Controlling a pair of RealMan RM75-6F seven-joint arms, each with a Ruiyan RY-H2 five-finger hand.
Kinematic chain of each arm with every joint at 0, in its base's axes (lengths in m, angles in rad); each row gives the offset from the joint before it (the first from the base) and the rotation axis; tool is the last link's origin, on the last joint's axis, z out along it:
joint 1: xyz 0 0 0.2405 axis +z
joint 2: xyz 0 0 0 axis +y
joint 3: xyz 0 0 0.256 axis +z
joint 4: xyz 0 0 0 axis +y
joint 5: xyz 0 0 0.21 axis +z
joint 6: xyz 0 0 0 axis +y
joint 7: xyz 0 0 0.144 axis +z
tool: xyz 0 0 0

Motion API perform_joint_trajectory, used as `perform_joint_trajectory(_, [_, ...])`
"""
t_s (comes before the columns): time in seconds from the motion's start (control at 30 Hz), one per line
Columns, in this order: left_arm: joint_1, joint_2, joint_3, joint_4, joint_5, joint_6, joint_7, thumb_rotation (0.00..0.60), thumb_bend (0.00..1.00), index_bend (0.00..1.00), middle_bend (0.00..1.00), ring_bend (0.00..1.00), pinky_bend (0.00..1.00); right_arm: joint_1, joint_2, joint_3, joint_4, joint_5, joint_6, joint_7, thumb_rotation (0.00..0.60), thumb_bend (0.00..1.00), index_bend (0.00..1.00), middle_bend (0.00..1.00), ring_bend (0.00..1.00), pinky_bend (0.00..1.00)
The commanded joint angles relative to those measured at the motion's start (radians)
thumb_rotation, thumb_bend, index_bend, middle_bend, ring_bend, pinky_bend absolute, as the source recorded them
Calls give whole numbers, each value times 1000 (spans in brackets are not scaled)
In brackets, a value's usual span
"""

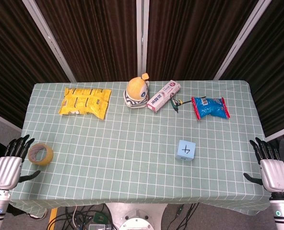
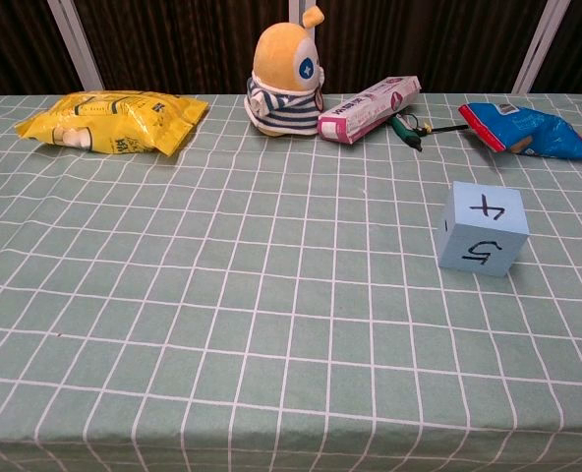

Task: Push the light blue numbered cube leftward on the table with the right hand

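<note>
The light blue numbered cube [image 1: 185, 150] [image 2: 483, 228] sits on the green checked tablecloth, right of centre, with a 4 on its top face and a 5 on its near face. My right hand [image 1: 270, 166] hovers open at the table's right front corner, well to the right of the cube and apart from it. At the left front edge my left hand [image 1: 10, 163] is open, fingers spread, holding nothing. Neither hand shows in the chest view.
A roll of tape [image 1: 40, 154] lies beside my left hand. Along the back stand a yellow snack bag [image 1: 85, 101], a plush toy [image 1: 136, 92], a toothpaste box [image 1: 163, 95], a small dark tool [image 1: 176, 103] and a blue snack bag [image 1: 209, 107].
</note>
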Motion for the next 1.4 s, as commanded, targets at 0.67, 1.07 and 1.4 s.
perform_joint_trajectory(0.67, [-2,-9,2,5,2,-8,-4,600,0,71,0,0,6,49,144,-27,-152,42,-190,-116,600,1000,0,499,511,615])
perform_joint_trajectory(1.07, [-20,-9,-2,0,11,-24,7,600,0,71,0,0,6,141,146,-46,-208,44,-371,-191,600,1000,0,971,861,795])
perform_joint_trajectory(1.4, [-13,-10,0,14,-7,-28,-4,600,0,71,0,0,6,361,172,9,-272,194,-732,-117,600,1000,0,987,874,796])
